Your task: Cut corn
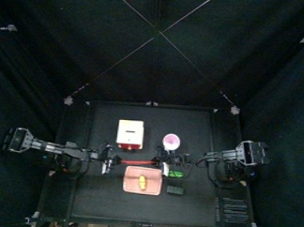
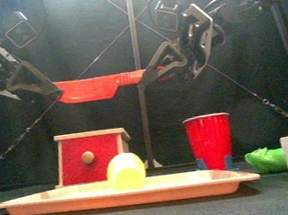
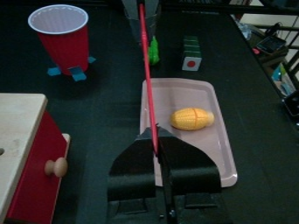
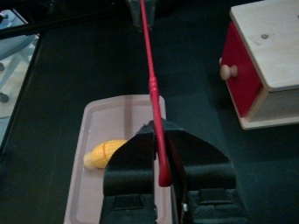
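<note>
The small yellow oblong corn [image 3: 193,117] lay on the flat salmon-pink plastic board [image 3: 222,140] at the table's front, near the red plastic cup [image 2: 208,141]. Above it, the left gripper [image 3: 160,144] and the right gripper [image 4: 160,143] each had their jaws clamped on one end of a long red plastic knife [image 2: 99,84], held level in the air between them. A red-fronted wooden box [image 2: 94,159] stood behind the board.
</note>
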